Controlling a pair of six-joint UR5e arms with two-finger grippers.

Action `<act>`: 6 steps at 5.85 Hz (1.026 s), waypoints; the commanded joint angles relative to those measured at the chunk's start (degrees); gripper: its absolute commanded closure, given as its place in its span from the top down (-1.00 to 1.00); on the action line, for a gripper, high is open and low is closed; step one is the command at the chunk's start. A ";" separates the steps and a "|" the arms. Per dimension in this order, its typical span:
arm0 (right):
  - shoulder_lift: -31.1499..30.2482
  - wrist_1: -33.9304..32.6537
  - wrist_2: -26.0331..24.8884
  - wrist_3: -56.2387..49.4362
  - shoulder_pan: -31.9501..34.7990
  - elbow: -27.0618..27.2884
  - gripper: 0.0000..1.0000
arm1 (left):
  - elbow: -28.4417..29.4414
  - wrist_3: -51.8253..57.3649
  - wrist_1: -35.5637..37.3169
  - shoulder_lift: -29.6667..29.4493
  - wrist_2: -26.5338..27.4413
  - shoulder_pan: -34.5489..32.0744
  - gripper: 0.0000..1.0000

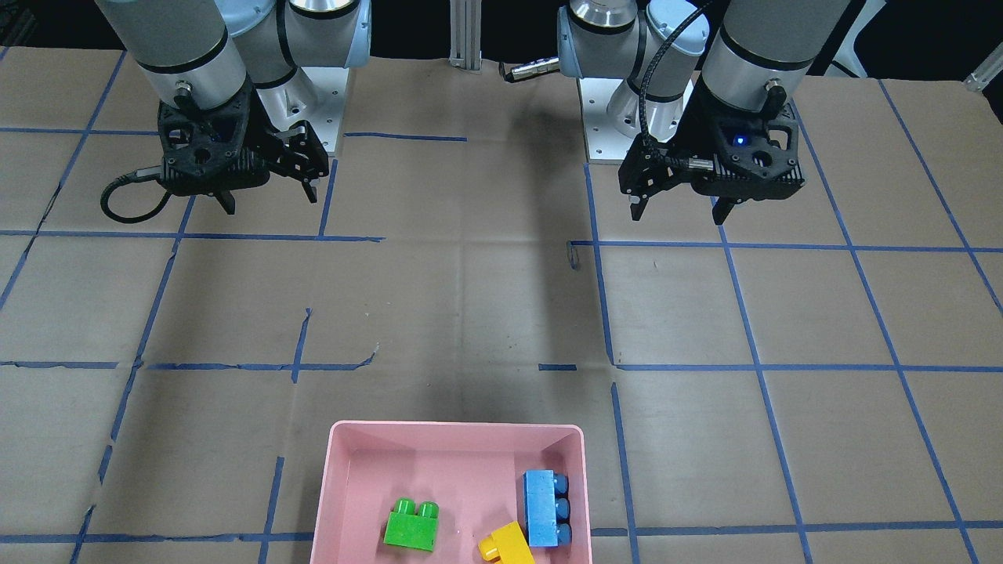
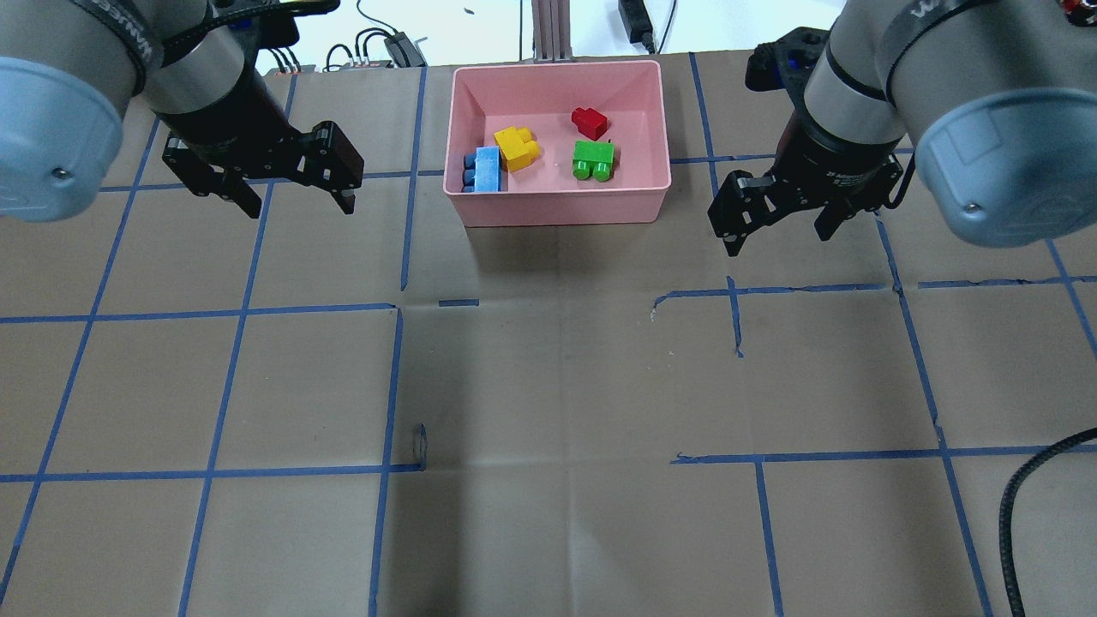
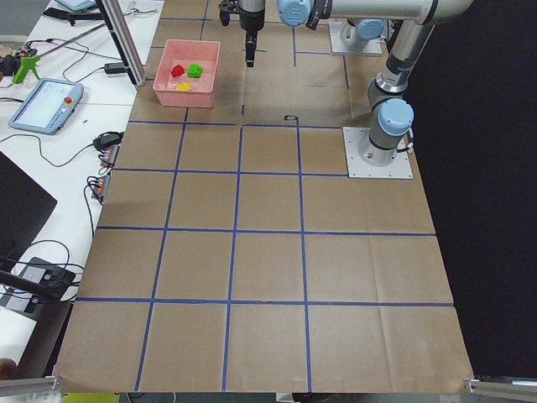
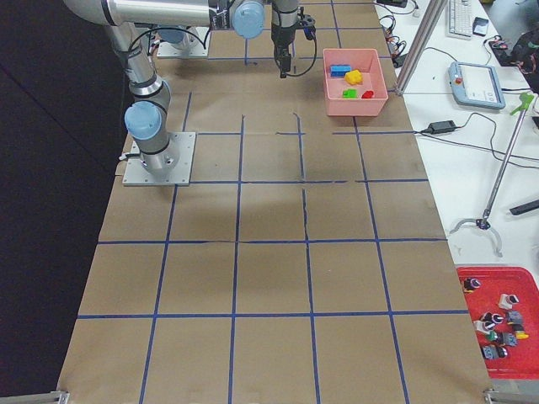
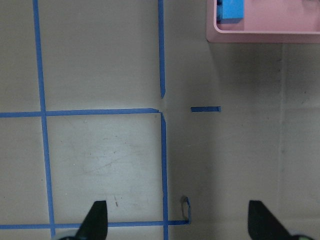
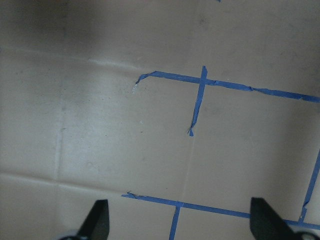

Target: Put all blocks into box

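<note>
The pale pink box (image 2: 557, 206) stands at the far middle of the table. All four blocks lie inside it: blue (image 2: 486, 169), yellow (image 2: 517, 147), red (image 2: 589, 122) and green (image 2: 593, 159). In the front-facing view the box (image 1: 458, 428) shows the green (image 1: 412, 526), blue (image 1: 544, 507) and yellow (image 1: 507, 544) blocks; the red one is cut off. My left gripper (image 2: 300, 206) hangs open and empty left of the box. My right gripper (image 2: 778, 240) hangs open and empty right of it. The left wrist view shows the box corner (image 5: 260, 37) and the blue block (image 5: 232, 10).
Brown paper with a blue tape grid covers the table. An aluminium post (image 2: 548, 26) and cables stand just behind the box. A teach pendant (image 3: 46, 105) lies on the side bench. A red tray of parts (image 4: 497, 324) lies off the table.
</note>
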 commanded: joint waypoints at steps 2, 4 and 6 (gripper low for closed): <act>-0.11 -0.09 0.00 0.00 -0.03 0.01 1.00 | -0.50 1.19 0.24 0.23 -0.01 1.49 1.00; 0.24 -0.18 0.08 0.00 -0.03 -0.17 1.00 | -0.85 1.19 0.24 0.49 -0.10 1.68 1.00; 0.50 -0.18 0.17 0.17 0.06 -0.52 1.00 | -0.94 1.19 0.06 0.67 0.08 1.68 1.00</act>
